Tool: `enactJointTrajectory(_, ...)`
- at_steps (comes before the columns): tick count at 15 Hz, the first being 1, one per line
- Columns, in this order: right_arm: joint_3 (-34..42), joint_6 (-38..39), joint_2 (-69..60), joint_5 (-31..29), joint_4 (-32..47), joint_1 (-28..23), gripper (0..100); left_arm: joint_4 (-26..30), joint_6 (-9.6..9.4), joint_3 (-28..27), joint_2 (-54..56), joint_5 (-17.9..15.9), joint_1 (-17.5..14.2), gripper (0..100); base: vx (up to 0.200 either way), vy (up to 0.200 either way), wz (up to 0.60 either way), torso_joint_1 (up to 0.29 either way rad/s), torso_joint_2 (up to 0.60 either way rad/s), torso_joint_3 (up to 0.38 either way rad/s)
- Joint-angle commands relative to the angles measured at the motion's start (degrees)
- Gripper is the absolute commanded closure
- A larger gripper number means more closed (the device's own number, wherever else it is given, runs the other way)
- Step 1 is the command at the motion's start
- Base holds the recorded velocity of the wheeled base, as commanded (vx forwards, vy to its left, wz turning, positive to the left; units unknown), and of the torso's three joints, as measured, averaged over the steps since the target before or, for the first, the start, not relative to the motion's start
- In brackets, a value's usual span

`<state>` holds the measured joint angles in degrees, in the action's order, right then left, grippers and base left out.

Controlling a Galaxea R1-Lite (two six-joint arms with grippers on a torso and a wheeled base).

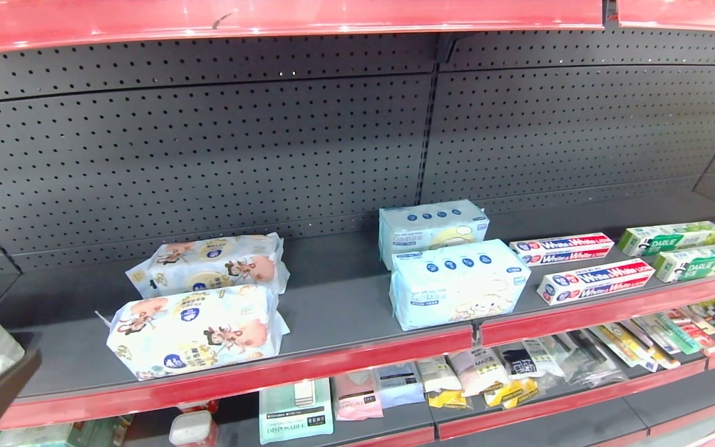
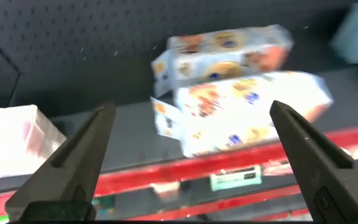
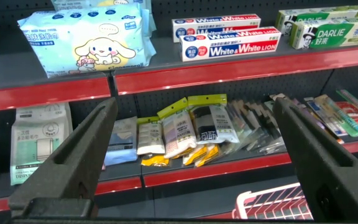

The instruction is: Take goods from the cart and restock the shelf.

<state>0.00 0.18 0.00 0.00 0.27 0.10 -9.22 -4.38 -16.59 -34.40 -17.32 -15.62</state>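
at the left end of the shelf (image 1: 332,298), a white pack (image 2: 11,140) is sitting placed, we are judging; left gripper (image 2: 191,107) and right gripper (image 3: 194,99) are hanging released, likely awaiting a cart (image 3: 272,202) pick.

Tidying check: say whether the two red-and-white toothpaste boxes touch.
Apart. The head view shows a strip of dark shelf between the rear toothpaste box and the front toothpaste box.

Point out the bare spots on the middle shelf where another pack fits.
Widest gap: bare shelf between the cartoon packs and the blue packs. A smaller strip lies behind the toothpaste boxes, against the back panel. The right end is crowded with boxes; the lower shelf is packed.
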Motion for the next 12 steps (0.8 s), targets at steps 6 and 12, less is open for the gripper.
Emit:
enactJointTrajectory(6,0.00,-0.01,0.09,0.00,0.00,-0.01,0,12.56,2.09,13.95,28.86,11.35,0.32,0,0.000,0.000,0.00,0.000,0.00,0.000)
enactJointTrajectory(12,0.00,-0.01,0.09,0.00,0.00,-0.01,0,6.67,1.65,16.59,34.40,7.92,-3.37,0,0.000,0.000,0.00,0.000,0.00,0.000)
